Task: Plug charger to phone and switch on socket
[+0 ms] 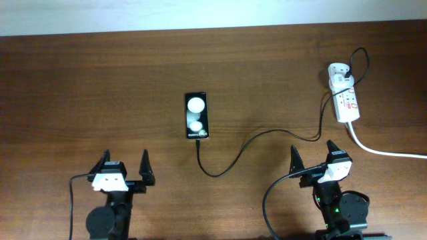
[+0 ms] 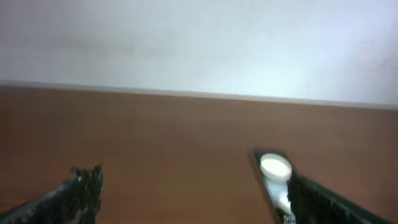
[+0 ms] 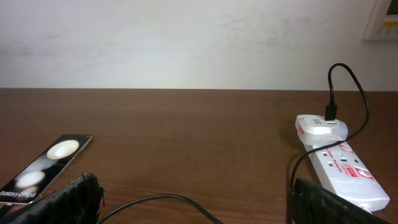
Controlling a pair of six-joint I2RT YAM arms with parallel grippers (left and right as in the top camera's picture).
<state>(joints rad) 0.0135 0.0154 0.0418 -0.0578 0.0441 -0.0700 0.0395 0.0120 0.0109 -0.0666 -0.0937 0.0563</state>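
Note:
The black phone (image 1: 197, 115) lies flat mid-table, two white circles on its screen; it also shows in the left wrist view (image 2: 272, 177) and the right wrist view (image 3: 45, 163). The thin black charger cable (image 1: 233, 160) runs from a plug tip just below the phone, curving right to the white adapter (image 1: 339, 72) on the white socket strip (image 1: 348, 103), also seen in the right wrist view (image 3: 345, 169). Whether the tip is in the phone I cannot tell. My left gripper (image 1: 125, 170) is open and empty, below-left of the phone. My right gripper (image 1: 312, 159) is open and empty, below the strip.
The strip's thick white cord (image 1: 387, 152) runs off to the right edge. The wooden table (image 1: 100, 87) ends at a pale wall at the back. My arms' own black cables hang near the front edge.

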